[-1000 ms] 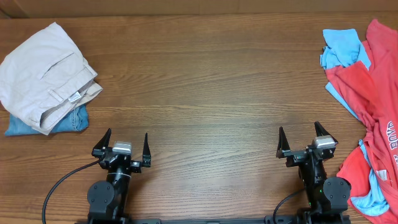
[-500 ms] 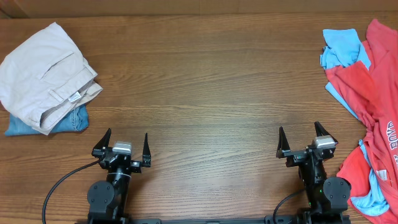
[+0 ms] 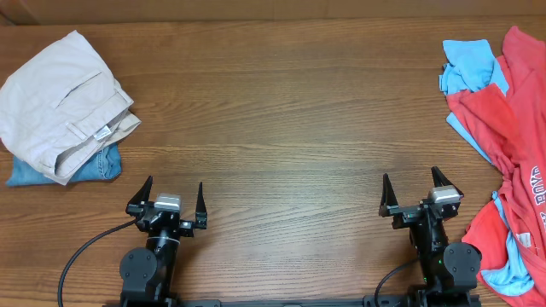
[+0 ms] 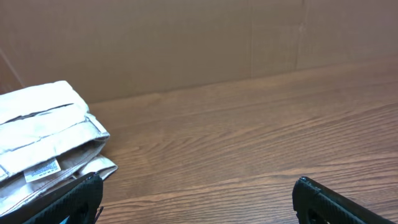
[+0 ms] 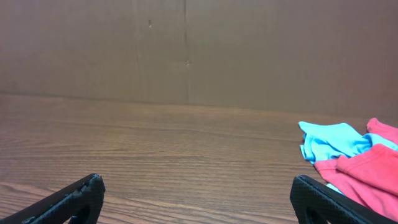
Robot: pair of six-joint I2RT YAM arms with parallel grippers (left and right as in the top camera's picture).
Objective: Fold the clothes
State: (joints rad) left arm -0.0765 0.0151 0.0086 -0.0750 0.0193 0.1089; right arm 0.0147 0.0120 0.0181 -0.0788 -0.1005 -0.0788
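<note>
The folded cream trousers (image 3: 60,102) lie at the table's far left on top of blue denim jeans (image 3: 102,164); a small label shows on them. In the left wrist view the trousers (image 4: 43,134) sit at the left, ahead of the gripper. My left gripper (image 3: 171,198) is open and empty near the front edge, well apart from them. My right gripper (image 3: 415,193) is open and empty near the front right, beside a pile of red and blue clothes (image 3: 499,128).
The red and light blue garments (image 5: 348,158) are heaped along the right edge of the table (image 3: 281,128). A brown cardboard wall (image 5: 186,50) stands behind the table. A black cable (image 3: 81,256) runs from the left arm's base.
</note>
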